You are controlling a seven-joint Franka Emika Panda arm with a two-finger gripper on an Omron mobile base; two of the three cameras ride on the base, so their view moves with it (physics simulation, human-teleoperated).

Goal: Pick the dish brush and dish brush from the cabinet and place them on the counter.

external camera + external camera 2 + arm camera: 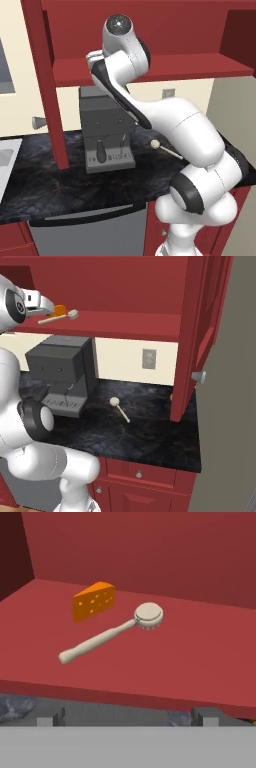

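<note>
Two dark fingertips [50,720] of the hand [127,718] poke up at the bottom of the hand view, spread as wide as they go, with nothing between them. Just past them is the red shelf [200,662] of the cabinet [125,286], and one dish brush [111,633] lies flat on it. Its round head points away to the right and its thin handle comes back toward the hand on the left. An orange cheese wedge [93,601] sits a little behind the handle, with a clear gap between them. The other dish brush [119,408] already lies on the black bench [150,431], near the grey coffee machine [62,373]. The brush on the shelf looks small, light and stiff, like a wooden spoon, so it should not bend or break. Its smooth, skinny handle might slip or roll. The best spot to pinch it is likely the middle of the handle, away from the cheese, with the fingers closing across it.
</note>
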